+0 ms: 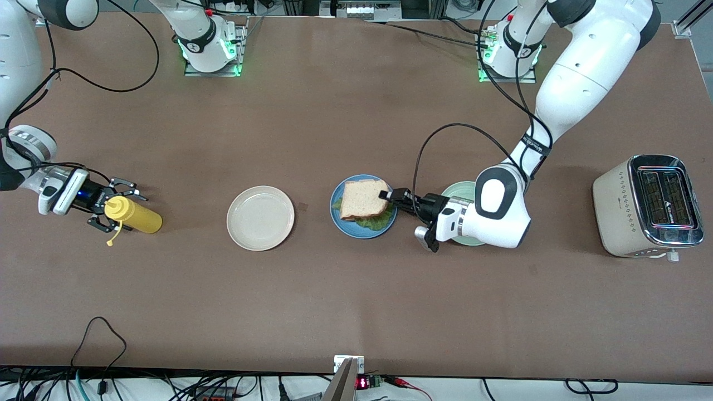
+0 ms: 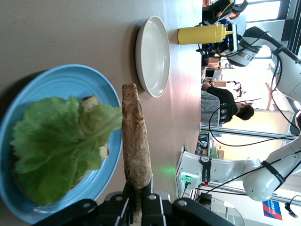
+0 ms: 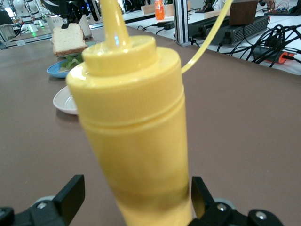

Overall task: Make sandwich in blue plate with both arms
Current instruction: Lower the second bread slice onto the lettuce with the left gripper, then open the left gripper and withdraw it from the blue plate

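The blue plate [image 1: 356, 234] holds a green lettuce leaf [image 1: 374, 223] on a lower bread slice. My left gripper [image 1: 391, 197] is shut on the edge of a second toasted bread slice [image 1: 363, 199] and holds it tilted over the lettuce. In the left wrist view this slice [image 2: 135, 141] shows edge-on between the fingers [image 2: 151, 200], beside the lettuce [image 2: 61, 141] and the plate [image 2: 61, 80]. My right gripper [image 1: 108, 209] is open around a yellow squeeze bottle [image 1: 133, 214] standing on the table at the right arm's end. The bottle fills the right wrist view [image 3: 136, 117].
A beige plate [image 1: 260, 218] sits between the bottle and the blue plate. A pale green plate [image 1: 459, 192] lies under the left wrist. A toaster [image 1: 649, 206] stands at the left arm's end of the table.
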